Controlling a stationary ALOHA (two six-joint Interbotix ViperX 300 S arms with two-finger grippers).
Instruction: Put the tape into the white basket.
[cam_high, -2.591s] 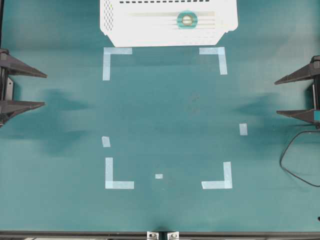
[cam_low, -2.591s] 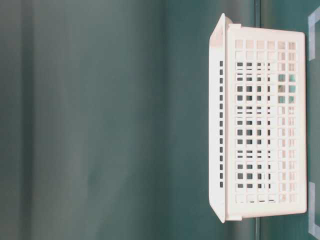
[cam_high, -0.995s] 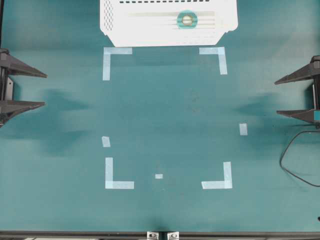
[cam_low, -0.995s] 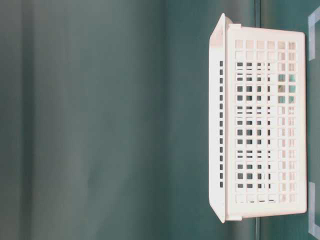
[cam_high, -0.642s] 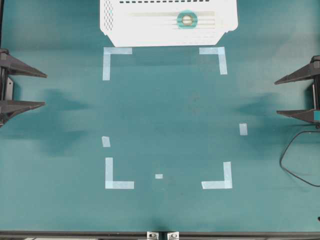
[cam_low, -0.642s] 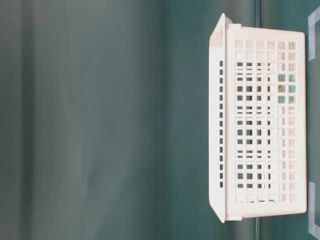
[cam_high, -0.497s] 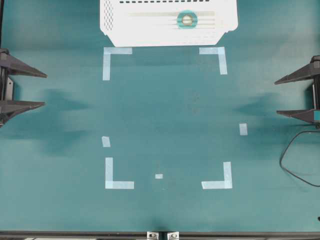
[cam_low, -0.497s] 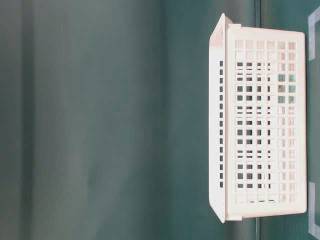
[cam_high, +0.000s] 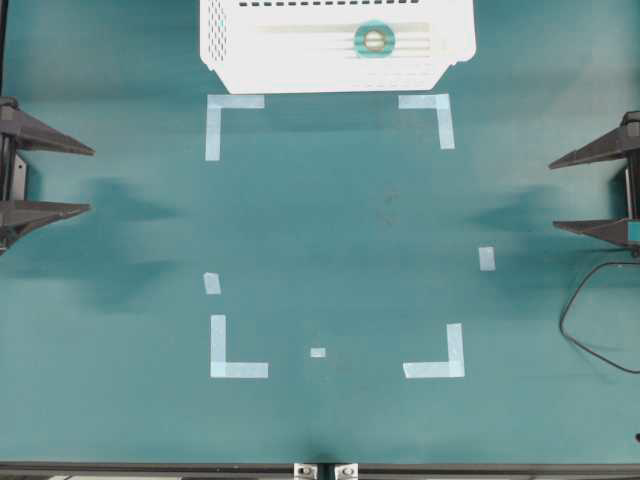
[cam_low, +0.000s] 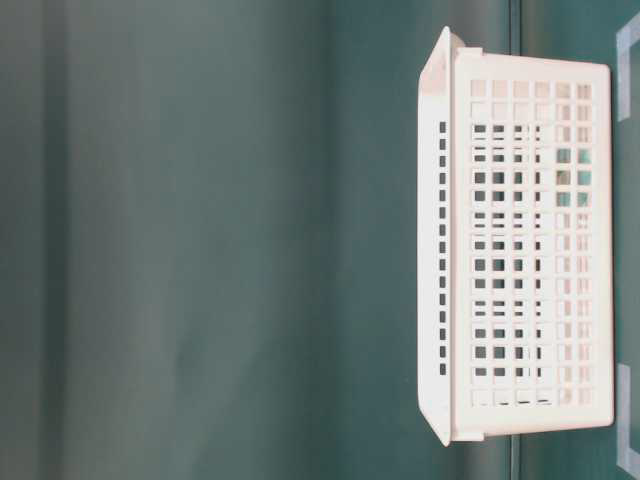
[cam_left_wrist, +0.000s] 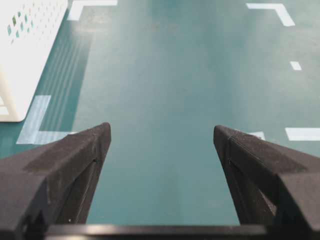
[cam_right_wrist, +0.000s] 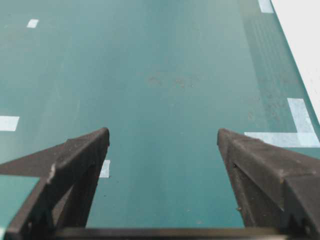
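A: Start near the front edge of the tabletop (cam_high: 330, 220) – anything there?

B: Just pale blue corner marks (cam_high: 237, 350) and a few short strips, nearer than the white basket (cam_high: 300, 55). Nothing else betw. them and it.

A: And the arms?

B: Left gripper (cam_high: 45, 180) and right gripper (cam_high: 595, 188) sat at opposite sides of the tabletop, both well apart from the basket. Jaws stood wide apart on each, nothing betw. them; wrist views showed green surface, pale marks and part of the basket ahead.

A: Where was the tape?

B: The tape (cam_high: 374, 39) lay flat inside the basket, right of its centre, hollow core facing up. In the table-level view it was only a greenish tint through the slots of the basket (cam_low: 530, 250). So I'd judge the task done.

A: If it had to be picked again?

B: Prob. light and fairly stiff, being a small ring. Outer face likely smooth, maybe a bit slippery. I'd take it across the rim, one finger in the core and one outside, or squeeze across the full dia. Basket walls would crowd the approach.

A: Any writing, labels?

B: None legible on tape, basket or grippers.
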